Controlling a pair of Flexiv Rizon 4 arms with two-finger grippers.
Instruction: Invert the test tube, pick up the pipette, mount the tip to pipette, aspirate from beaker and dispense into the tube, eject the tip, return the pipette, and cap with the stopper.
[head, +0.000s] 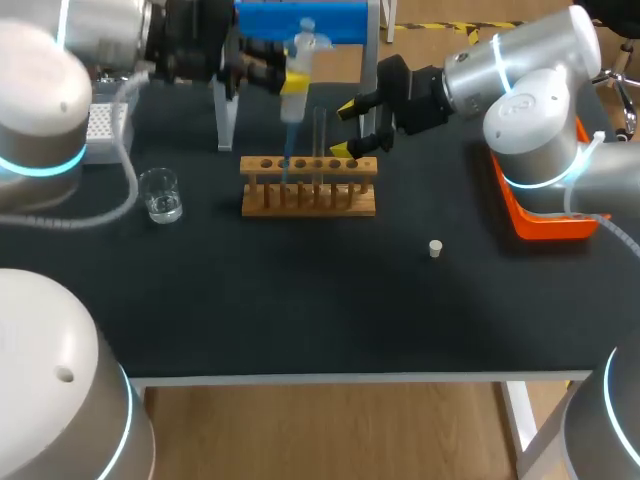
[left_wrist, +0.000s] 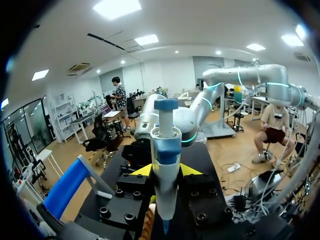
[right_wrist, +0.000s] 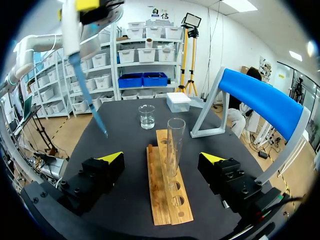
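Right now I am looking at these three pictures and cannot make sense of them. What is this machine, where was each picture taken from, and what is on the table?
This is a robot with two arms working at a black table. One picture looks down from a camera above and behind it. The two round ones come from a camera on each wrist, looking along the fingers.

The left gripper is shut on a pipette with a blue tip, held in the air by a wooden test tube rack. The right gripper is open. Its yellow-tipped fingers sit either side of a glass test tube standing in the rack, without touching it.

Also on the table are a small glass beaker, a white stopper, a white tip box, a blue-topped stand and an orange tray.
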